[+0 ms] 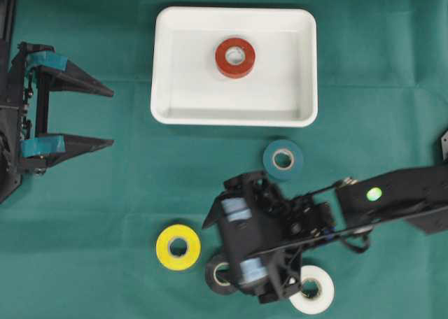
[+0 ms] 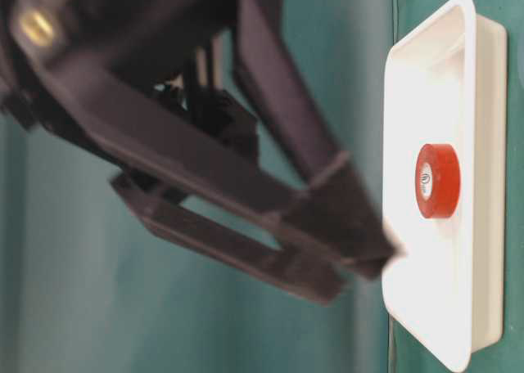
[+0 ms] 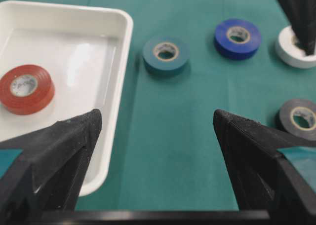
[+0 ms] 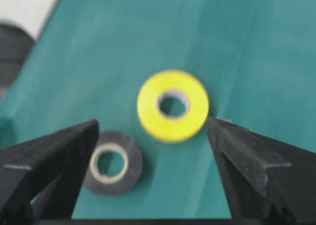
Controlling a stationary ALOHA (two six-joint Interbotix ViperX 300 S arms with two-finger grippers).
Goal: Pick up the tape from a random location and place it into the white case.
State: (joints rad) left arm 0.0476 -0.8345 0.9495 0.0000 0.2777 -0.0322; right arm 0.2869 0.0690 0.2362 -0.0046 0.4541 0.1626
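A red tape roll [image 1: 234, 57] was already lying flat in the shallow white plastic case [image 1: 168, 67], near its middle; four more rolls were seen loose on the green-covered counter [image 1: 105, 193] in the overhead view. The right end effector [image 4: 150, 136] was held wide open and empty, tilted down over the yellow tape roll [image 4: 173, 105], which sat ahead of and between its fingertips, probably the next pick. A black tape roll [image 4: 112, 163] lay just beside the left fingertip, so clipping it was judged a risk. The left end effector [image 3: 158, 121] was also spread open and empty, parked well apart at the counter's left, likely kept clear of the working arm.

A dark blue tape roll [image 3: 238, 38] was shown only by the left wrist view; overhead it was hidden under the right arm. The teal tape roll [image 1: 283, 159] and white tape roll [image 1: 312, 289] were missing from the right wrist view. The table-level view gave only the case and red roll behind blurred dark arm parts.
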